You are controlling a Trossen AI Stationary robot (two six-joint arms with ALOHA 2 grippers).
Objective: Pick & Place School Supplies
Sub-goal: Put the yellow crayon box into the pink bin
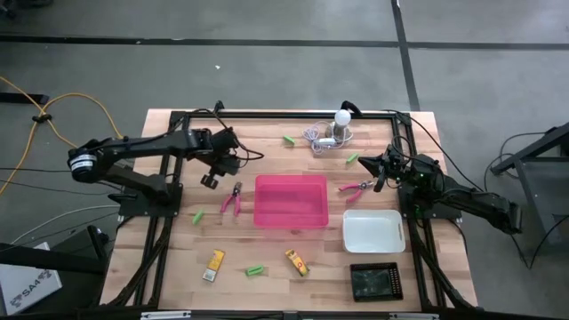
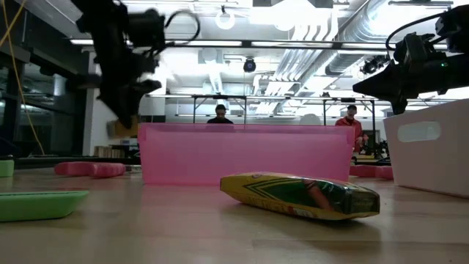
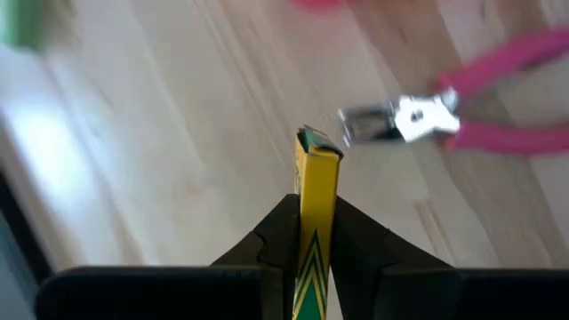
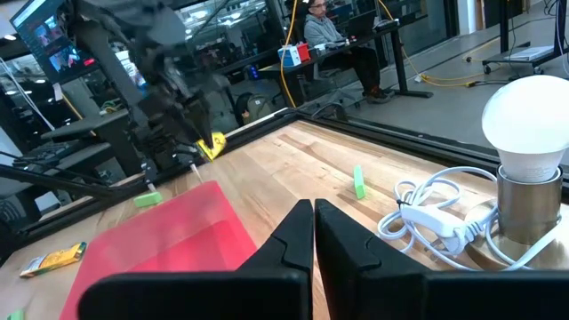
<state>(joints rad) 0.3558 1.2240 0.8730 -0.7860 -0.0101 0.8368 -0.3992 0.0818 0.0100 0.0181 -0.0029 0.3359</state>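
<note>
My left gripper (image 3: 317, 253) hangs over the table left of the pink tray (image 1: 291, 201), shut on a yellow-orange block (image 3: 317, 178) with a green pattern. Pink-handled pliers (image 3: 462, 116) lie on the wood below it. My right gripper (image 4: 314, 222) is shut and empty, hovering near the second pink-handled pliers (image 1: 357, 188), beyond the white tray (image 1: 373, 231). Two more yellow-orange blocks (image 1: 213, 264) (image 1: 297, 261) and several green sticks (image 1: 256, 269) (image 1: 197, 216) (image 1: 290, 140) lie flat on the table. My left gripper pinches the yellow-orange block between its two fingers (image 3: 280, 236), one on each broad face. The block's free end (image 3: 317, 149) sticks out past the fingertips, along the fingers. The fingers point down at a slant, and the block (image 4: 211, 147) is lifted clear of the table.
A black tray (image 1: 376, 281) sits at the near right. A white bulb on a grey base with a coiled cord (image 1: 333, 132) stands at the far edge. A dark frame runs around the tabletop. People sit in the room beyond the table.
</note>
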